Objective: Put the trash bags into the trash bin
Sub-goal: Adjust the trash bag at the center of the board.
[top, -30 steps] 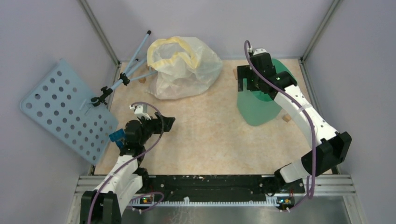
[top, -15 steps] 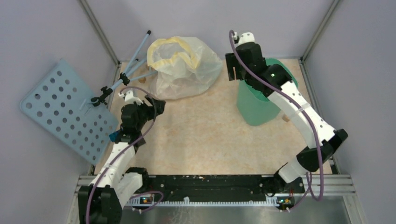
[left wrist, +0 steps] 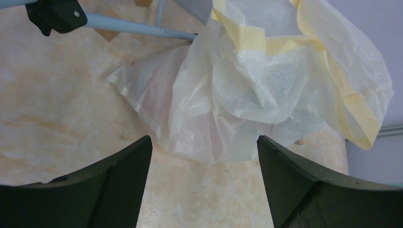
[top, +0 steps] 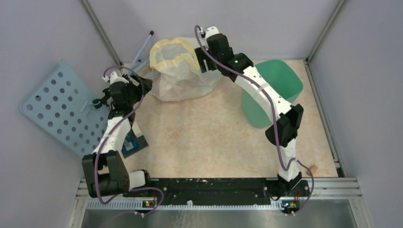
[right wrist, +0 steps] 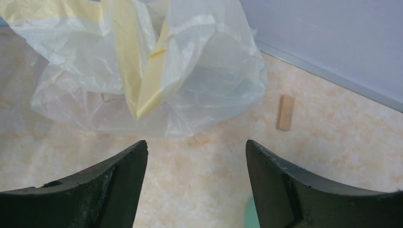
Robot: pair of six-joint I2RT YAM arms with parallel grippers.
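A trash bag shows in every view. The mint-green trash bin [top: 273, 95] stands upright at the back right, and a sliver of it [right wrist: 251, 216] shows in the right wrist view. The trash bag, whitish with a yellow rim [top: 185, 71], lies crumpled at the back left. My left gripper [top: 145, 85] hovers open just off its left side, with the bag [left wrist: 247, 80] ahead of the fingertips and nothing between them [left wrist: 203, 140]. My right gripper [top: 202, 59] hangs open over the bag's right part [right wrist: 142, 61], its jaws empty [right wrist: 195, 142].
A pale-blue perforated board [top: 62, 111] leans inside the left wall. Thin blue rods [left wrist: 138, 27] with a black clamp [top: 135, 61] stand at the back left corner, close to my left gripper. A small wooden block [right wrist: 285, 112] lies right of the whitish bag.
Both arms have swung toward the whitish bag: the right gripper left the bin and moved left, the left gripper moved up to the back left. Both stay open.
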